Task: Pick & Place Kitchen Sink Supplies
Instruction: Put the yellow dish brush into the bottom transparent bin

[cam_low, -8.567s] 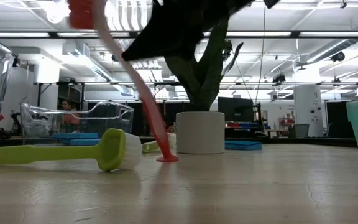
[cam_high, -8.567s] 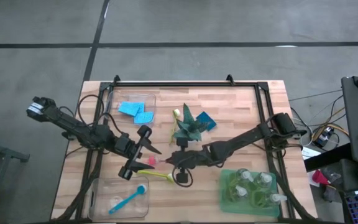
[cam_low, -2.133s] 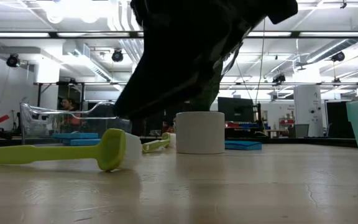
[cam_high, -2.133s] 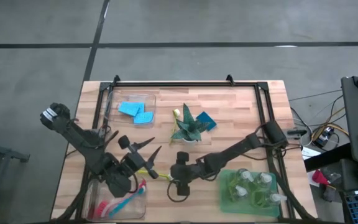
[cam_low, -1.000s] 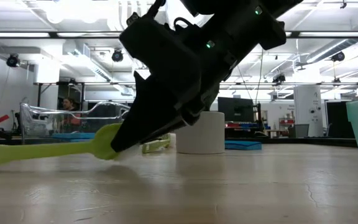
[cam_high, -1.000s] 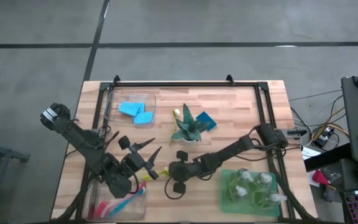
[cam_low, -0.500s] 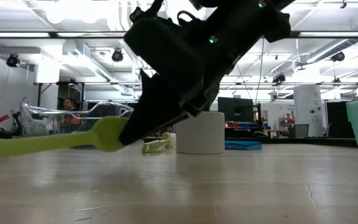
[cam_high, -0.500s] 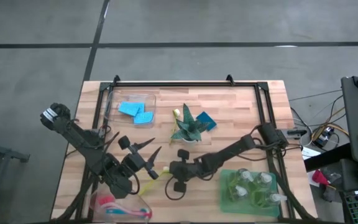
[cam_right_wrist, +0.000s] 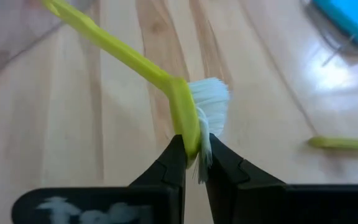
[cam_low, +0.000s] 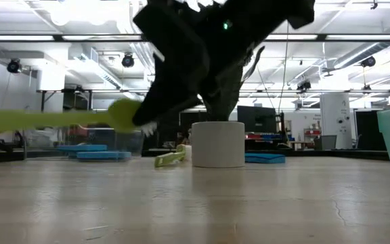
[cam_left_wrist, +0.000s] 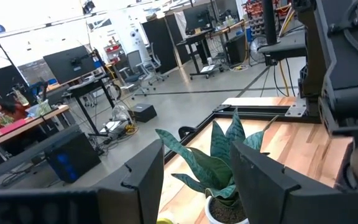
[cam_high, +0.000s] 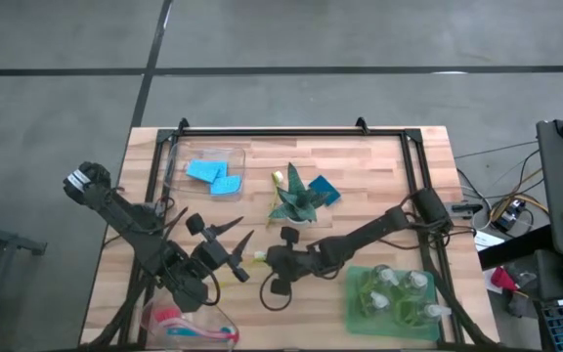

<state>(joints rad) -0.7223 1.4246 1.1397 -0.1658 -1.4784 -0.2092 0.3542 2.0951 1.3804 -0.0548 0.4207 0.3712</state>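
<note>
My right gripper [cam_high: 260,258] is shut on a yellow-green long-handled brush [cam_low: 59,119] near the table's middle, above the wood. My left gripper [cam_high: 235,235] is open and empty just to its left; the left wrist view [cam_left_wrist: 194,180] shows its fingers wide apart. A red-pink and a blue brush lie in a clear bin [cam_high: 189,321] at the near left. Blue sponges lie in a clear bin [cam_high: 213,174] at the far left. One more blue sponge [cam_high: 325,189] lies flat beside the plant. A second yellow-green brush [cam_low: 170,158] lies on the table by the plant pot. Pump bottles stand in the green tray [cam_high: 360,311]. My right gripper pinches the brush's head [cam_right_wrist: 188,134] between its two fingers, right behind the white bristles [cam_right_wrist: 211,99]. The fingers come slanting down from the table's right. The brush is lifted clear of the table, and its handle [cam_right_wrist: 104,43] runs about level toward the table's left.
A spiky green plant in a white pot [cam_high: 294,200] stands just beyond the grippers. The green tray is at the near right. A black frame [cam_high: 272,130] runs along the far edge and the sides. Bare wood lies in front of the right gripper at the near middle [cam_high: 291,318].
My right gripper has gone up with the yellow-green brush's head. The brush lay with its handle on the table, then tilted, and is now lifted clear and about level. My left gripper has moved down and sideways and is open.
</note>
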